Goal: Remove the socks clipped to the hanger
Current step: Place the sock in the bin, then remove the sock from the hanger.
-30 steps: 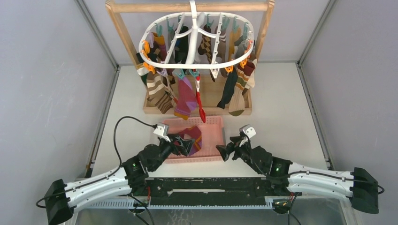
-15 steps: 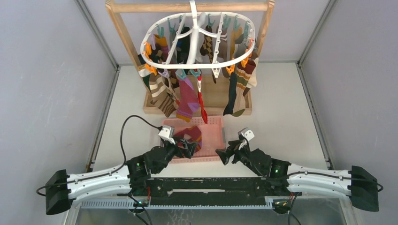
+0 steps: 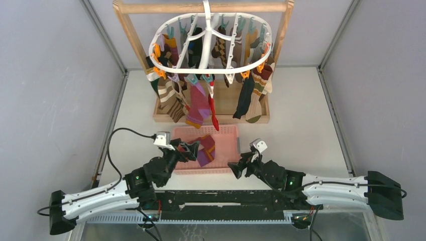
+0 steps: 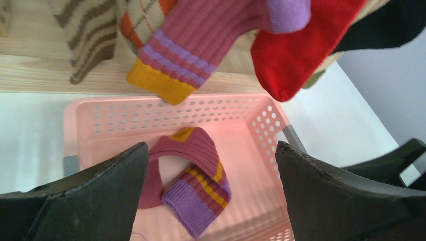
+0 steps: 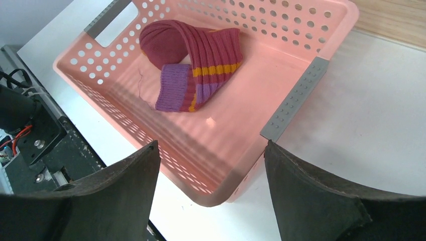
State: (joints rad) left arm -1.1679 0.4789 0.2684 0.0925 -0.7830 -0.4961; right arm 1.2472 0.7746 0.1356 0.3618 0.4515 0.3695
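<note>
Striped sock (image 3: 205, 149) is dropped in the basket (image 3: 227, 143), left gripper (image 3: 191, 149) and right gripper (image 3: 235, 169) are spread empty, so more socks (image 3: 199, 108) need to be pulled off the far hanger (image 3: 207, 31).

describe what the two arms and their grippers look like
The left arm and right arm are white curved shells with black joints. The left gripper and right gripper have thick black wedge fingers and a white camera. A black cable loops off the left wrist.
</note>
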